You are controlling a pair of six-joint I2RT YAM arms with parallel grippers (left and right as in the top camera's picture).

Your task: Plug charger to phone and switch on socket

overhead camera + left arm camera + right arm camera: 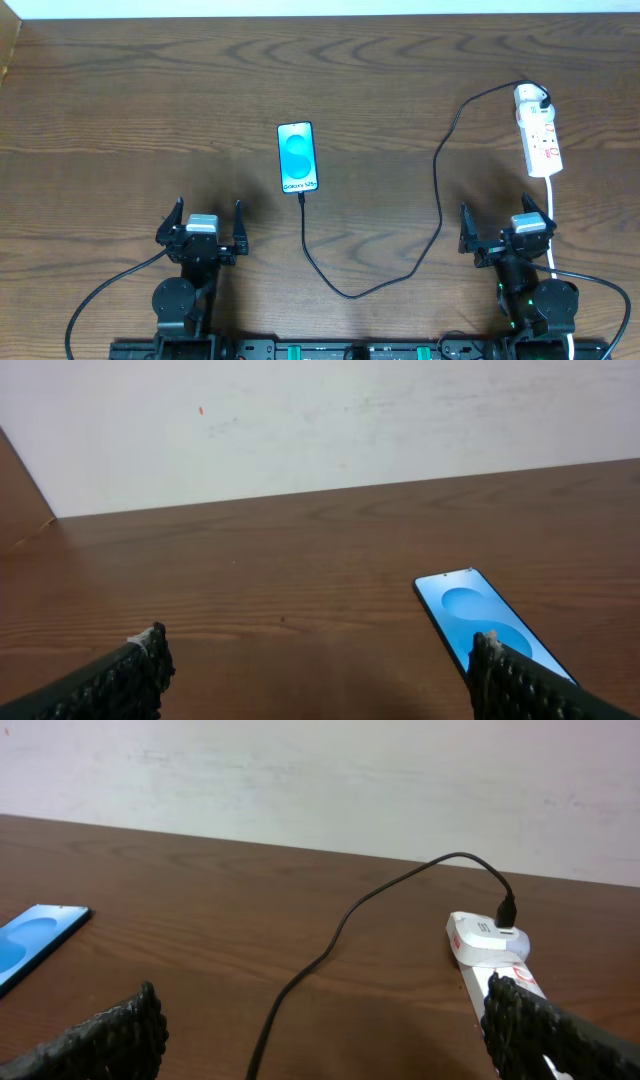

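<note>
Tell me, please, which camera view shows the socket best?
The overhead view: the whole socket lies in sight there, red marks and white cord included. The right wrist view shows only its far end with the white plug; the right gripper hides the rest. The left wrist view misses it.

Phone point(298, 157) blue screen; charger point(437, 190) cable black; socket point(538, 131) white, red marks; table point(120, 120) dark woodgrain.

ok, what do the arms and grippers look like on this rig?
Both arms are black with round joint housings and a light grey block on each wrist. The left gripper and right gripper have two black fingers with knurled pads. A black cable loops from each base; green lights glow on the right arm.
</note>
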